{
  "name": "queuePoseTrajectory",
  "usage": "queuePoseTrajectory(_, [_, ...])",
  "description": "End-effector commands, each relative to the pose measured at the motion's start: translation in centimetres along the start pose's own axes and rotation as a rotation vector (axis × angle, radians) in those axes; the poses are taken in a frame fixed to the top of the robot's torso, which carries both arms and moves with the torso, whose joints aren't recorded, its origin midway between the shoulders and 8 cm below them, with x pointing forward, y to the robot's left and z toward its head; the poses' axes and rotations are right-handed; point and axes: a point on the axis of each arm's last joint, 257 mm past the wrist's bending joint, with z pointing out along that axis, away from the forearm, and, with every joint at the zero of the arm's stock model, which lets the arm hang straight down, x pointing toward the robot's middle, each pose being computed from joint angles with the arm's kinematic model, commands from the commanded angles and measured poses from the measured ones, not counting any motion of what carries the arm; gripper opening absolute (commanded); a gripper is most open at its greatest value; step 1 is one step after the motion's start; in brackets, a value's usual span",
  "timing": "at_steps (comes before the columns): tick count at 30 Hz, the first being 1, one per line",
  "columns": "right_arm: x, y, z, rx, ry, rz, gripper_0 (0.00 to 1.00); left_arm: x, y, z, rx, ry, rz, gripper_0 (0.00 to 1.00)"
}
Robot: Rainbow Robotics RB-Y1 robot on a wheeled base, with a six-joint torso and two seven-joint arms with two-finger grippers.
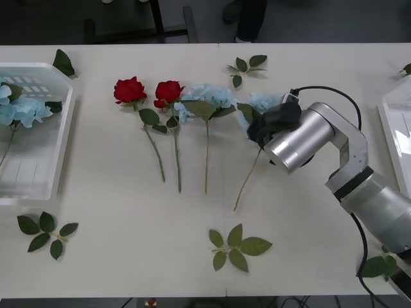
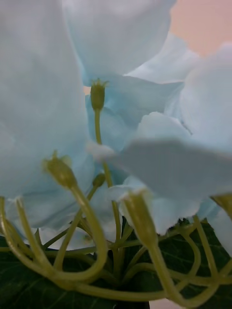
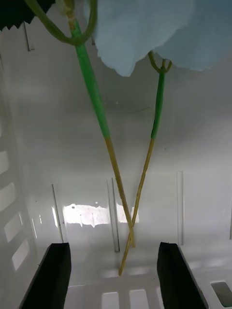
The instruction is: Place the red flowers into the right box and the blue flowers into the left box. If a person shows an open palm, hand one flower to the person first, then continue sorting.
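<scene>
The right tool [image 1: 257,128] has closed on a blue hydrangea [image 1: 262,102] lying on the counter [image 1: 128,244] beside two red roses [image 1: 130,90]. The left tool [image 3: 113,275] hangs open inside the left box [image 1: 38,186], over two blue flowers' stems [image 3: 99,116].

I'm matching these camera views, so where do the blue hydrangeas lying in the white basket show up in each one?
Front view: blue hydrangeas at the far left, inside the white basket.
Left wrist view: petals and two crossing stems ahead of the open left claw.
Right wrist view: a different hydrangea, the table one under the right claw.
Shared landmark: the basket's slotted wall.
</scene>
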Motion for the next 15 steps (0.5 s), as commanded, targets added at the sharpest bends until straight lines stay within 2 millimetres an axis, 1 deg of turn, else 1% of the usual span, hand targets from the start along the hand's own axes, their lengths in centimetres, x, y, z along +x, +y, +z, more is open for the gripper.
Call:
queuePoseTrajectory(1, [-3.5,3.8,-5.0,-0.096,-0.027,0.003,0.00,-1.2,0.9,-1.2,-0.018,-0.031,-0.023,1.00])
queuePoseTrajectory(2, [-3.6,3.9,-5.2,-0.100,-0.024,0.004,0.00,-1.1,0.8,-1.1,-0.016,-0.029,-0.022,1.00])
queuePoseTrajectory(3, [-4.2,4.4,-6.9,-0.118,-0.015,0.008,0.00,-1.5,0.4,-1.3,-0.001,-0.037,-0.026,1.00])
queuePoseTrajectory(5, [-5.1,4.8,-8.6,-0.142,-0.008,-0.007,0.00,-2.3,-0.5,-1.9,0.030,-0.041,-0.034,1.00])
queuePoseTrajectory(7, [-6.3,5.4,-10.7,-0.186,-0.001,-0.023,0.00,-3.5,-2.4,-3.0,0.105,-0.044,-0.065,1.00])
queuePoseTrajectory(9, [-7.6,6.0,-12.2,-0.235,-0.007,-0.043,0.00,-4.4,-4.1,-4.0,0.174,-0.050,-0.098,1.00])
queuePoseTrajectory(10, [-8.7,6.5,-13.4,-0.284,-0.010,-0.074,0.00,-5.2,-5.6,-5.0,0.235,-0.053,-0.122,1.00])
queuePoseTrajectory(11, [-9.4,6.8,-14.2,-0.316,-0.009,-0.087,0.00,-5.7,-6.5,-5.6,0.269,-0.050,-0.148,1.00])
queuePoseTrajectory(14, [-11.4,8.1,-17.0,-0.464,0.004,-0.102,0.00,-7.0,-9.2,-7.3,0.317,-0.003,-0.241,1.00])
queuePoseTrajectory(15, [-11.7,8.4,-17.6,-0.496,0.001,-0.107,0.00,-7.4,-9.6,-7.6,0.313,0.008,-0.256,1.00])
